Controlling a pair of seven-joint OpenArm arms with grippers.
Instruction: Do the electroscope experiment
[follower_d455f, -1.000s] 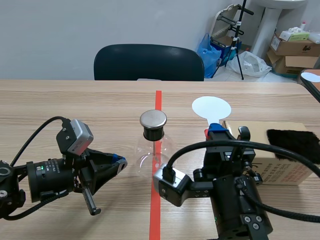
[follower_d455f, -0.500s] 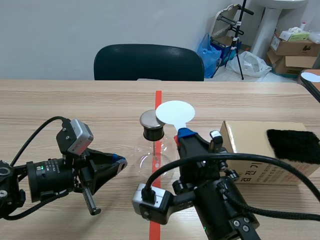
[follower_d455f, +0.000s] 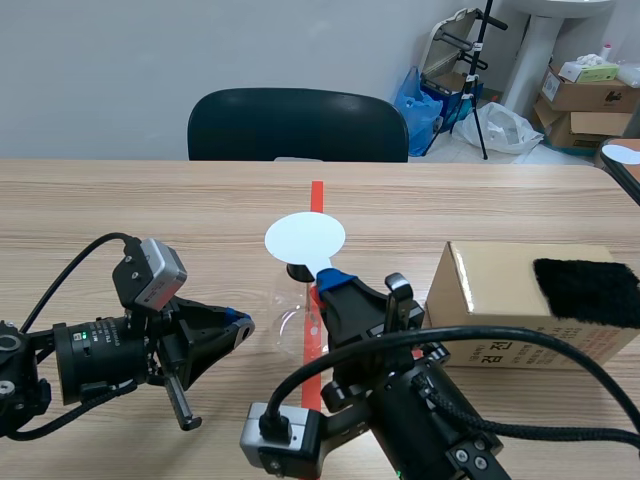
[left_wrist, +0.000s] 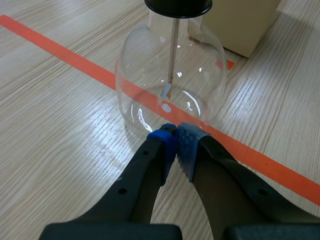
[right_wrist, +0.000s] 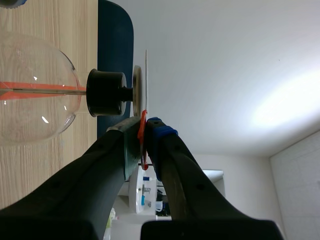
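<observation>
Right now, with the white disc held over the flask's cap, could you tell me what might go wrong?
1. The right gripper clamps its fingers only on the thin red handle of the white disc; it could twist or slip.
2. Nothing holds the round glass flask; a push on its metal cap might tip it.
3. The shut left gripper sits right by the glass and could nudge it.

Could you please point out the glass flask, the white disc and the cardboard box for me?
glass flask (left_wrist: 150, 75), left wrist view, on its clear bulb.
white disc (follower_d455f: 305, 240), scene view, at the middle of its round face.
cardboard box (follower_d455f: 485, 280), scene view, on its bare top face.
</observation>
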